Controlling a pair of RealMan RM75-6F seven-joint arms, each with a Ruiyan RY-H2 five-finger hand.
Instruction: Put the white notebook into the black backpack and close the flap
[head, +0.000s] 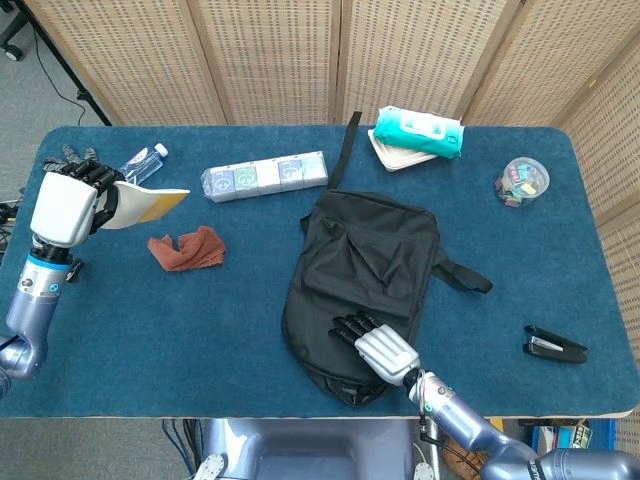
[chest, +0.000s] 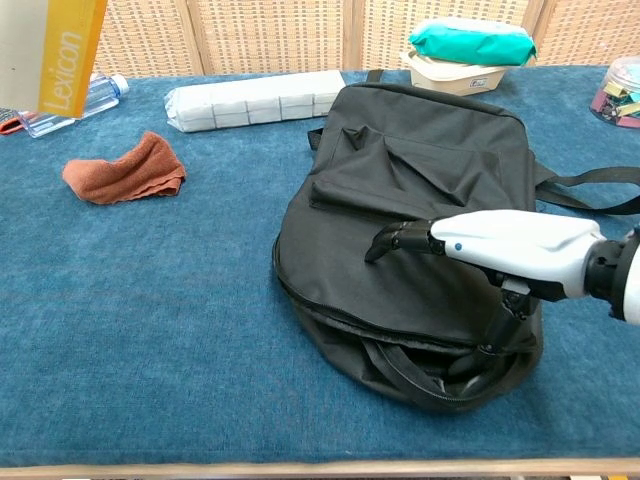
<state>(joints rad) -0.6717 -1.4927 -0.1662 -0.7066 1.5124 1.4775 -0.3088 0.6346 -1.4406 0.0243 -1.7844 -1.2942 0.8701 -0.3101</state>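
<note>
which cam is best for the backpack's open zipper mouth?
Chest view: the black backpack faces it, so the unzipped mouth gapes under the right hand. Head view shows the whole bag from above, its opening only as a thin edge.

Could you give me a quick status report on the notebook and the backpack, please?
Left hand holds white notebook aloft, far left. Right hand rests on black backpack, thumb at its unzipped mouth. Brown cloth lies between.
</note>
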